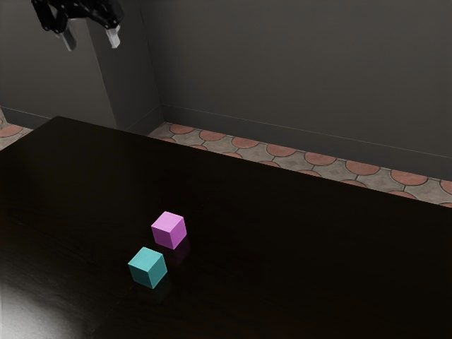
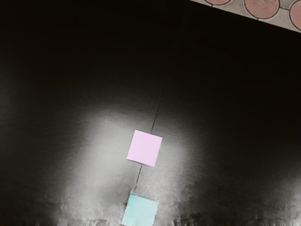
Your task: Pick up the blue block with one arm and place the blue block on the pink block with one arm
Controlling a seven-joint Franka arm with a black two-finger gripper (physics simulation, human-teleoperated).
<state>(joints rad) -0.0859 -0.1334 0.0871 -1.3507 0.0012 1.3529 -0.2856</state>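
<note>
A blue-green block rests on the dark table, just in front of and to the exterior view's left of a pink block; the two stand apart by a small gap. My gripper hangs high above the table at the exterior view's upper left, far from both blocks, open with nothing between its pale fingertips. From the wrist camera, looking down from high up, the pink block and the blue block lie close together on the dark tabletop.
The table's far edge borders a floor of reddish round tiles. A dark grey wall and a corner pillar stand behind. The tiled floor also appears past the table edge in the wrist view.
</note>
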